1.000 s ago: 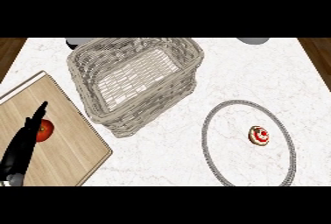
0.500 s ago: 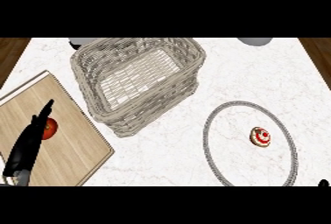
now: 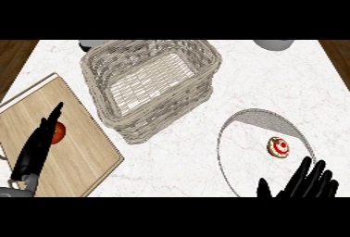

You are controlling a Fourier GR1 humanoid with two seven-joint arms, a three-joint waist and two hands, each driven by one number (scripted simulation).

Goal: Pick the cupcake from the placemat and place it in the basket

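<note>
A small cupcake (image 3: 279,146) with red and white icing sits on the round white placemat (image 3: 239,121) with its grey rim, at the right. My right hand (image 3: 307,183) comes up from the lower right edge, open with fingers spread, just below the cupcake and apart from it. The wicker basket (image 3: 199,88) stands at the upper middle, tilted, with nothing in it. My left hand (image 3: 39,149) rests open at the left, fingers straight, over the wooden board.
A wooden cutting board (image 3: 82,152) lies at the left with a red apple (image 3: 59,133) on it, partly behind my left hand. A grey object (image 3: 275,44) pokes in at the top right edge. Dark wood borders the marble counter (image 3: 178,157) at both sides.
My right hand has risen into view at the lower right, toward the cupcake. The view has shifted slightly, so everything sits a little more to the right. The left hand has kept its pose.
</note>
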